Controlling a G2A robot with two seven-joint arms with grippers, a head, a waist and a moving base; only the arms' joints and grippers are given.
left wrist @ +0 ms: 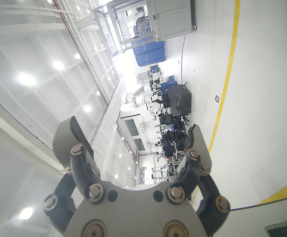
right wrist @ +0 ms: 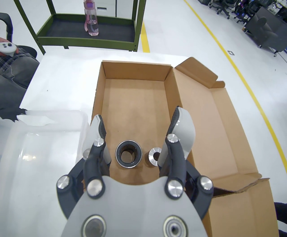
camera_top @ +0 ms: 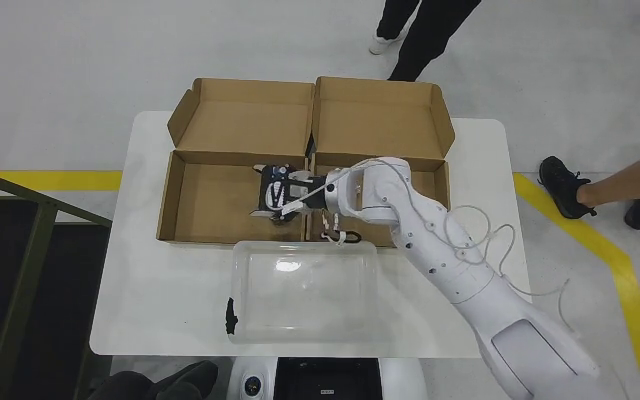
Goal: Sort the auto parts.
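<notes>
Right gripper (right wrist: 139, 115) hovers, jaws spread, over a black ring (right wrist: 128, 154) and silver bushing (right wrist: 154, 156) in a cardboard box (right wrist: 134, 71).

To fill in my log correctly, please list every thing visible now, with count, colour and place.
table: 1, white, under everything.
boxes: 2, brown, side by side on table, lids open.
bin: 1, clear, on table, on the robot's side of boxes.
ring: 1, black, inside one box.
bush: 1, silver, beside ring.
shelf: 1, green, beyond table.
bottle: 1, pink, on shelf.
right claw: 1, grey and black, open, above ring and bush.
left claw: 1, grey and black, open, facing the hall.
</notes>
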